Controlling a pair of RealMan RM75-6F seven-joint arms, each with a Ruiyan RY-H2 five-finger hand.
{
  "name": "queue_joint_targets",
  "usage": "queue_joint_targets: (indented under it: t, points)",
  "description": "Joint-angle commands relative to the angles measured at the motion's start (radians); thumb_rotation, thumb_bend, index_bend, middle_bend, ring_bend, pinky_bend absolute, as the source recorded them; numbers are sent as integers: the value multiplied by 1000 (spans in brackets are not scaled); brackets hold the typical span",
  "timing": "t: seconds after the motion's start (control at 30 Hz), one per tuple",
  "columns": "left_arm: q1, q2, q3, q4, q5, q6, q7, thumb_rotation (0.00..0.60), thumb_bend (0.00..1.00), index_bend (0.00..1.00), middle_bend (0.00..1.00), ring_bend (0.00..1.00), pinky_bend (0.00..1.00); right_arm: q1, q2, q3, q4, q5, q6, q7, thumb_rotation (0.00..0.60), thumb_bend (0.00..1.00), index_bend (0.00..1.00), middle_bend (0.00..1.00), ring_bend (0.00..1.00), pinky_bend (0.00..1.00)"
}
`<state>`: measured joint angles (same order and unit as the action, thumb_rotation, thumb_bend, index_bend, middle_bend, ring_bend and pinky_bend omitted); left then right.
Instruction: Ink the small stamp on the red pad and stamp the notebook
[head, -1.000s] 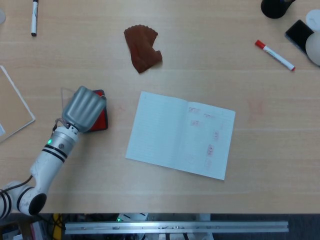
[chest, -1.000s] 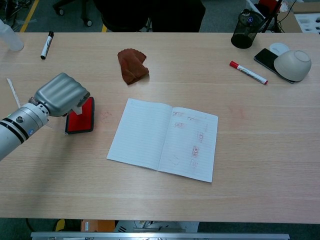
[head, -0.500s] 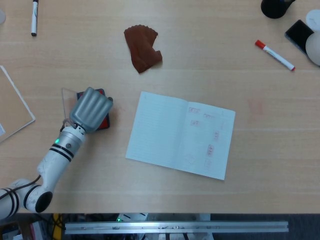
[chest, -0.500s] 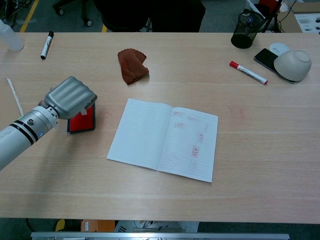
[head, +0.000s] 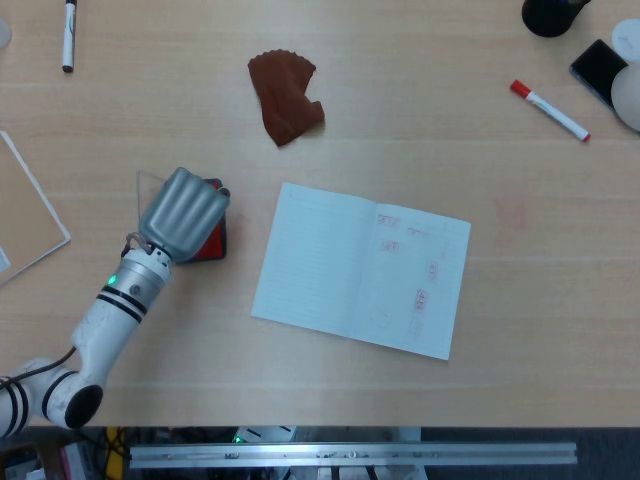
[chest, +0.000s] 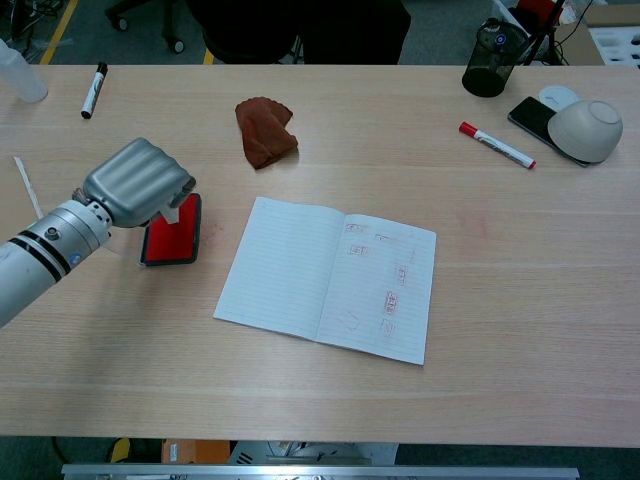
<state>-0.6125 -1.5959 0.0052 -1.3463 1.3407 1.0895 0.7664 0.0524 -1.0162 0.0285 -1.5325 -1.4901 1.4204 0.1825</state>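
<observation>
My left hand (head: 182, 212) (chest: 138, 182) hovers over the red ink pad (head: 213, 240) (chest: 170, 238) at the table's left, fingers curled down. A small pale stamp (chest: 172, 212) pokes out below the fingers and meets the red surface; the head view hides it under the hand. To the right of the pad, the notebook (head: 360, 268) (chest: 325, 278) lies open, with several faint red stamp marks on its right page. The right hand is not in either view.
A brown cloth (head: 285, 95) (chest: 265, 130) lies behind the notebook. A red-capped marker (head: 550, 110) (chest: 497, 145), a bowl (chest: 585, 130) on a phone and a dark cup (chest: 487, 70) stand far right. A black marker (head: 68, 35) lies far left, a flat board (head: 25, 215) at the left edge.
My left hand has shifted a little to the right over the pad, and the red pad itself now lies slightly further right, nearer the notebook. The notebook has not moved.
</observation>
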Motion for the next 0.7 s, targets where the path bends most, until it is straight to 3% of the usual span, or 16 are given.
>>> queue_joint_targets:
  t: [0.03,0.37,0.7]
  points:
    - [4,39,-7,-85,13,23,22,600,274,599,958,985,1000,1,-1,1,3,-1,-1,3,600,304,149,275,179,223]
    - [18,21,38,-263,95,60,121,600,275,596,957,985,1000,3,-3,0,14,-5,-4,15,600,304,149,275,179,222]
    - [44,-88,92,-241,176,70,227,600,275,594,957,985,1000,-8,0,-3,22,2,3,26,600,303,149,275,179,222]
